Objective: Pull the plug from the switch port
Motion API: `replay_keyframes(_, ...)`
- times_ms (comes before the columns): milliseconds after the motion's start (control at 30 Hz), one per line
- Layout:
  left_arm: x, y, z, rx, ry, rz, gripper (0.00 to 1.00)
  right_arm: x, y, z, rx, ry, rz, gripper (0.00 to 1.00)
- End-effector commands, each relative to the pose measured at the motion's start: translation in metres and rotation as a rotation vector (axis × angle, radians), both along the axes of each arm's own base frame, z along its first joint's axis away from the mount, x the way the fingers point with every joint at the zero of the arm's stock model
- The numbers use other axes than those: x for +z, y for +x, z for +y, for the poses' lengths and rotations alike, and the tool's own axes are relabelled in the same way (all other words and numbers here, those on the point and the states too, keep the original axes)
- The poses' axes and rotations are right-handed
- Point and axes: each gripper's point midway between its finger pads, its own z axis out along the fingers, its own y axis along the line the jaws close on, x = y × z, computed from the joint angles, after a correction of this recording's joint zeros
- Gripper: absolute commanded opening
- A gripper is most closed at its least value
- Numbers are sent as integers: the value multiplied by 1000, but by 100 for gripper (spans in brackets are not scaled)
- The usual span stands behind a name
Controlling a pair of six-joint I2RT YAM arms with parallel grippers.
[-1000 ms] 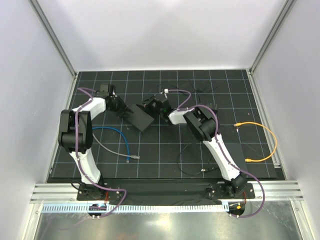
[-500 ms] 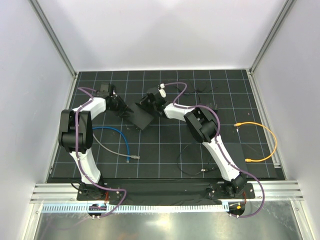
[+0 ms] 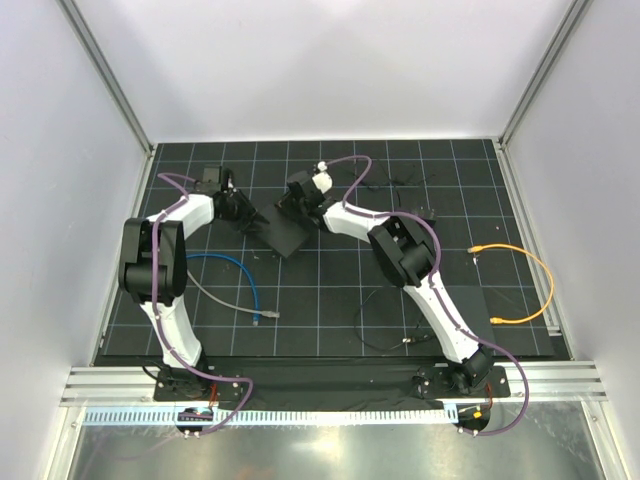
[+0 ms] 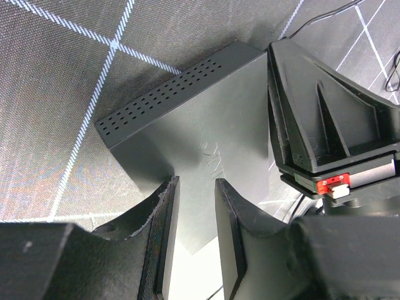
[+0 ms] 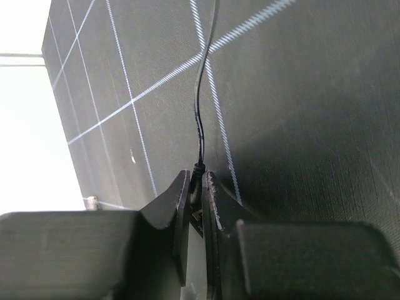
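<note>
The black switch [image 3: 283, 232] lies at the back middle of the mat; in the left wrist view it is a flat box with a vented side [image 4: 206, 131]. My left gripper [image 3: 246, 213] is part open over the switch's near corner, its fingers [image 4: 165, 231] above the top face. My right gripper [image 3: 293, 200] is at the switch's far corner and shows in the left wrist view [image 4: 325, 125]. It is shut on a small black plug [image 5: 197, 178], whose thin black cable [image 5: 201, 94] runs away over the mat. The port itself is hidden.
A blue cable [image 3: 245, 275] lies front left, with a grey one beside it. An orange cable [image 3: 530, 270] loops at the right. A thin black cable [image 3: 375, 325] and a dark pad [image 3: 510, 300] lie front right. White walls enclose the mat.
My right gripper has moved back and to the left with the plug, its arm stretching out. The switch has shifted slightly back. The left arm has hardly moved.
</note>
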Motion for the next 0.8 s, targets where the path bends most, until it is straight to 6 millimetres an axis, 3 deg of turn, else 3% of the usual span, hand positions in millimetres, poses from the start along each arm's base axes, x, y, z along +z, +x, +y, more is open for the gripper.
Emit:
replay_keyframes(0, -59, -49, 24, 4, 150, 227, 35, 11, 26, -38, -91, -236, -159, 1)
replay_keyframes(100, -58, -49, 23, 1, 151, 225, 35, 28, 21, -39, -83, -330, -210, 1)
replay_keyframes(200, -58, -49, 25, 1, 157, 222, 35, 32, 13, -35, -89, -385, -229, 1)
replay_keyframes(367, -59, -50, 24, -2, 160, 228, 36, 34, 20, -41, -129, -397, -235, 1)
replay_keyframes(600, -61, -51, 23, -3, 162, 232, 36, 22, 33, -48, -167, -209, -179, 1)
replay_keyframes(767, -62, -52, 23, -4, 161, 237, 35, 33, 34, -47, -159, -134, -213, 1)
